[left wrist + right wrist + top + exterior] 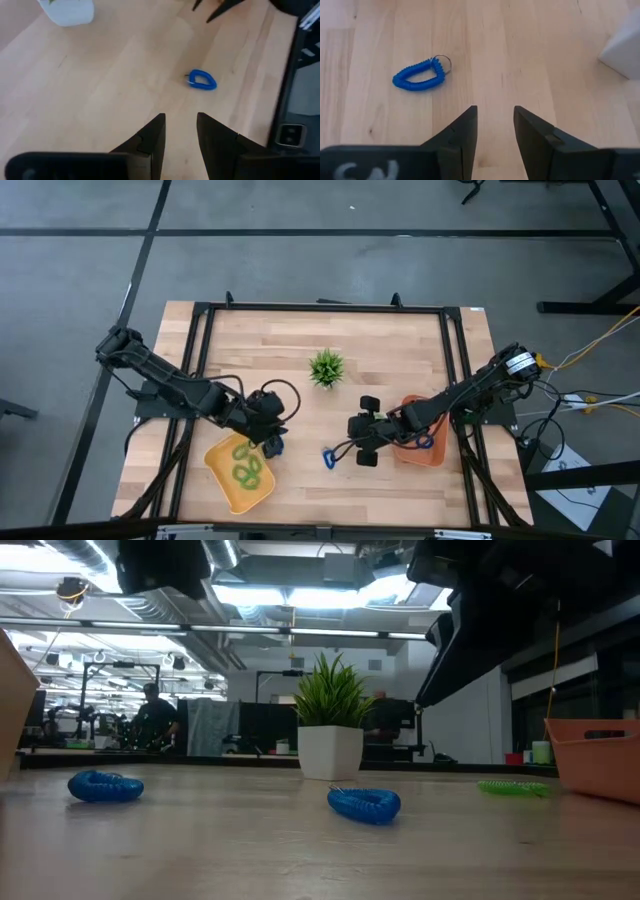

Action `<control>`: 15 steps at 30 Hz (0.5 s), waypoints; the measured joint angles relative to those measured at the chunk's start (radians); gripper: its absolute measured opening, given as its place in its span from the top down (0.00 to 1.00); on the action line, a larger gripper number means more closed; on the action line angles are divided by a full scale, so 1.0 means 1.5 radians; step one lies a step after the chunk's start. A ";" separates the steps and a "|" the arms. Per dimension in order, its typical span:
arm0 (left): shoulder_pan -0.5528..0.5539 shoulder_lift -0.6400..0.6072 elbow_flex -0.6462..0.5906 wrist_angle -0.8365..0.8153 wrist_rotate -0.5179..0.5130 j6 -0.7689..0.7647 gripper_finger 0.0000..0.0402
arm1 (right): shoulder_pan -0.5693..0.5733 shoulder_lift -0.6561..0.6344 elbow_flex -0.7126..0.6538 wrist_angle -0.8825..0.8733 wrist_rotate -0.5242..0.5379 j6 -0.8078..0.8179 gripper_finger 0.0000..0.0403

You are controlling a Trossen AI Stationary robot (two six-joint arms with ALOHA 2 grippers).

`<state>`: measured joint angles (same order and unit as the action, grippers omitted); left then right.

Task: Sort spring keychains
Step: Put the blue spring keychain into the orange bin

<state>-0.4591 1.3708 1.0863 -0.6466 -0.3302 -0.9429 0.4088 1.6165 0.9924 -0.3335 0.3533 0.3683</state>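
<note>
A blue spring keychain lies flat on the wooden table between my two grippers; it also shows in the left wrist view and the right wrist view. Another blue one lies beside the yellow tray, which holds green keychains. The orange tray holds a blue one. My left gripper hovers open over the table by the yellow tray's far right corner. My right gripper hovers open just right of the middle blue keychain. Neither has anything between its fingers.
A small spiky green plant in a white pot stands at the table's middle, toward the far edge. In the low view a green keychain lies on the table near the orange tray. A black frame borders the tabletop.
</note>
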 joint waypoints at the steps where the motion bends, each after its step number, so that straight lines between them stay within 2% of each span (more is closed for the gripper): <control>1: 0.005 0.004 0.000 0.000 0.000 0.007 0.74 | 0.000 0.000 0.000 0.000 -0.002 -0.001 0.68; 10: 0.040 0.072 0.000 0.000 0.032 0.049 0.74 | -0.001 0.000 0.000 0.000 -0.004 -0.024 0.68; 15: 0.054 0.118 0.000 0.000 0.097 0.050 0.74 | -0.001 0.000 0.000 0.000 -0.004 -0.024 0.68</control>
<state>-0.3774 1.5471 1.0863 -0.6472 -0.1850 -0.8677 0.4080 1.6165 0.9924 -0.3336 0.3470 0.3325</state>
